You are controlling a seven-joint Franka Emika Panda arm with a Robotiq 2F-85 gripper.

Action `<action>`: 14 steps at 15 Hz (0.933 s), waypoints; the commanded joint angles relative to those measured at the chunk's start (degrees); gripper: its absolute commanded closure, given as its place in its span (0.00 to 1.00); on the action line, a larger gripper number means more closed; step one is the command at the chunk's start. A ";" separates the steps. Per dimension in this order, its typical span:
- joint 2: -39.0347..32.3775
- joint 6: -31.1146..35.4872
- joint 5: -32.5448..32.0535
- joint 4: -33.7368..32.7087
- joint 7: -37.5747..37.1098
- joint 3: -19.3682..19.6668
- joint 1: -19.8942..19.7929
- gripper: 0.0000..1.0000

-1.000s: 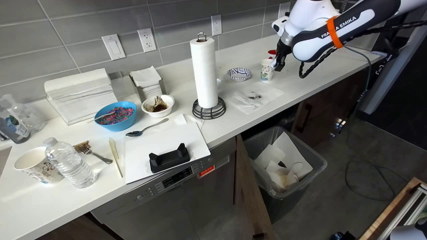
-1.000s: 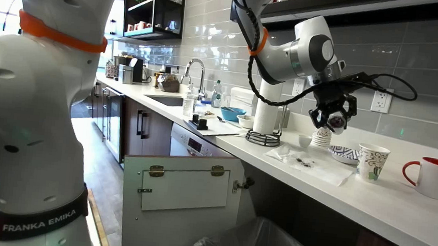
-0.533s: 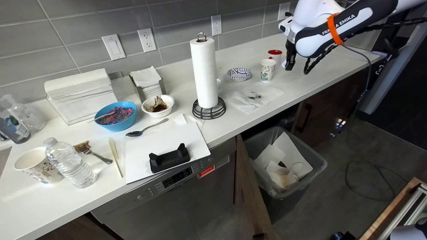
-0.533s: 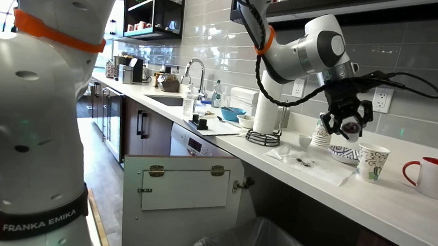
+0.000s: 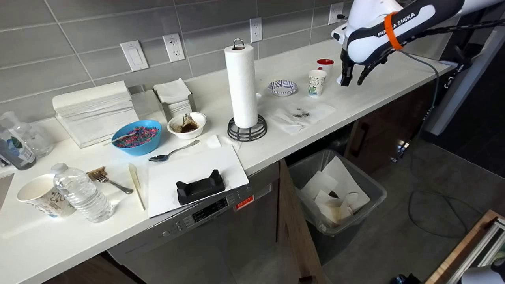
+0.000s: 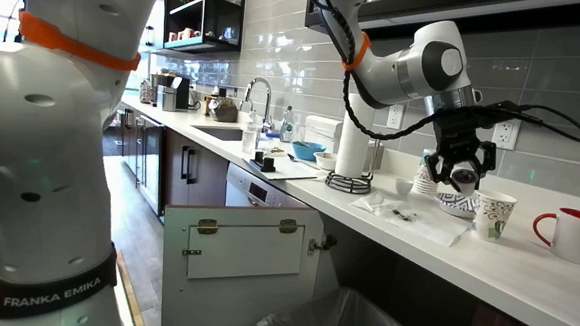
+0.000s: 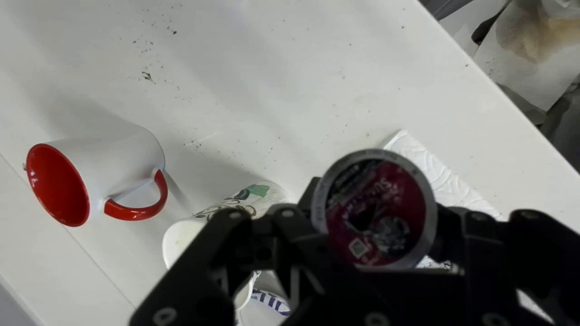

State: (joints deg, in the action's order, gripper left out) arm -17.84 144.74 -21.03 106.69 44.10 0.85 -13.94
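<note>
Gripping maroon-labelled pod (image 7: 372,209): tool (image 6: 464,177) on "FRANKA EMIKA" arm (image 5: 407,27)

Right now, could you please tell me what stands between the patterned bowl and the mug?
An exterior view shows a paper cup between the patterned bowl and the mug.

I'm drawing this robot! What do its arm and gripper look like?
The arm is rounded, white and black, with an orange band and white FRANKA EMIKA lettering. A black, braided-looking cable runs along it. The gripper is black, with jointed fingers.
</note>
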 commanded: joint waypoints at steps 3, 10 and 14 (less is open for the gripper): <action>-0.86 -7.24 5.39 -3.47 4.32 0.50 1.19 0.86; -1.04 -11.01 6.18 -5.04 11.71 0.64 1.58 0.86; -1.57 -13.53 6.67 -6.68 13.77 0.97 1.70 0.86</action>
State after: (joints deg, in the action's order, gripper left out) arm -18.02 133.56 -15.93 102.39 55.40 0.96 -12.95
